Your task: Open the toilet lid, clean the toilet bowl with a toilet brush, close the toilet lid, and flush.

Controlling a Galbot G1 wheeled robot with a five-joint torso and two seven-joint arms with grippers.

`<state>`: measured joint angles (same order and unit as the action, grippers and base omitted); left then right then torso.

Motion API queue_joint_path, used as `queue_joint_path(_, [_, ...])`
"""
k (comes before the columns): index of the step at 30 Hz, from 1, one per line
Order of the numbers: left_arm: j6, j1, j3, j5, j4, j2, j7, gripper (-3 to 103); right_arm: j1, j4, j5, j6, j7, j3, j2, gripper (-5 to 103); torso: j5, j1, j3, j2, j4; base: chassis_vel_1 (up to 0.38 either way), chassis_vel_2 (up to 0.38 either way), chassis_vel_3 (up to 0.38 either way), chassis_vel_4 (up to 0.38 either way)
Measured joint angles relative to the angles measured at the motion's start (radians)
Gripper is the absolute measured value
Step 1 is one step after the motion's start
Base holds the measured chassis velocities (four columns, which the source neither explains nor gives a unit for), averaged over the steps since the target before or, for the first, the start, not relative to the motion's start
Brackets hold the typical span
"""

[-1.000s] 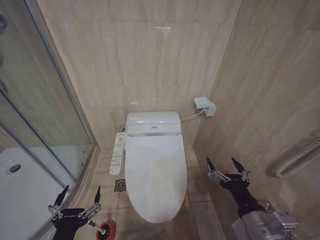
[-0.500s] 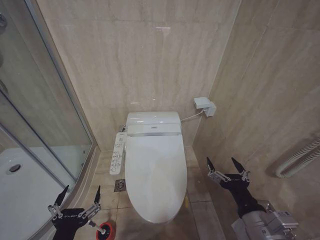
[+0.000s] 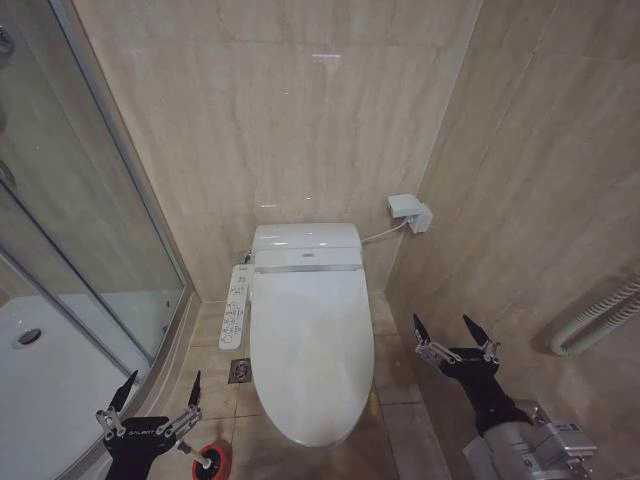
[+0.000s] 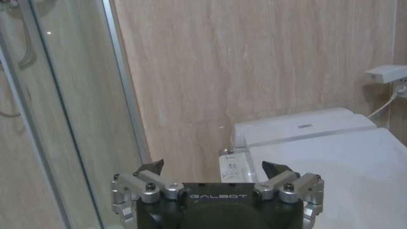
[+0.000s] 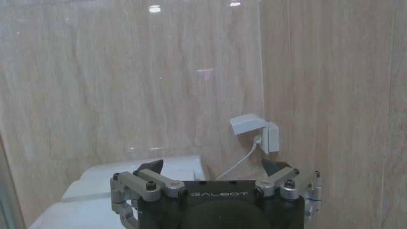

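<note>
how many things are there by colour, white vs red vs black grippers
white: 3, toilet lid, control panel, wall box
red: 1, toilet plunger
black: 2, left gripper, right gripper
total: 6

I see beige marble-look wall tiles (image 3: 300, 120) meeting at corner on right. Glass shower screen (image 3: 70, 200) on left, white shower tray (image 3: 40, 380) behind it. Floor tiles (image 3: 400, 370) beige, small square floor drain (image 3: 239, 371) set in. White wall socket box (image 3: 410, 212) with cable. Ceiling light glares on wall.
</note>
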<state>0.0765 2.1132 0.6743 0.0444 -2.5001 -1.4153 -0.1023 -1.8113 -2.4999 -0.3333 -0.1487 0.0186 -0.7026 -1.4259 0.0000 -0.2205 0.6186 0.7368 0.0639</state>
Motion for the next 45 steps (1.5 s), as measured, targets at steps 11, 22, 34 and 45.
queue_joint_path(11, [0.0, 0.0, 0.0, 0.0, 0.0, 0.0, 0.0, 100, 0.0, 0.0, 0.0, 0.0, 0.0, 0.0, 0.0, 100, 0.0, 0.0, 0.0, 0.0, 0.0, 0.0, 0.0, 0.0, 0.0])
queue_joint_path(22, [0.0, 0.0, 0.0, 0.0, 0.0, 0.0, 0.0, 100, 0.0, 0.0, 0.0, 0.0, 0.0, 0.0, 0.0, 100, 0.0, 0.0, 0.0, 0.0, 0.0, 0.014, -0.016, -0.018, 0.021])
queue_joint_path(34, [0.0, 0.0, 0.0, 0.0, 0.0, 0.0, 0.0, 100, 0.0, 0.0, 0.0, 0.0, 0.0, 0.0, 0.0, 100, 0.0, 0.0, 0.0, 0.0, 0.0, 0.0, 0.0, 0.0, 0.0])
queue_joint_path(45, [0.0, 0.0, 0.0, 0.0, 0.0, 0.0, 0.0, 100, 0.0, 0.0, 0.0, 0.0, 0.0, 0.0, 0.0, 100, 0.0, 0.0, 0.0, 0.0, 0.0, 0.0, 0.0, 0.0, 0.0])
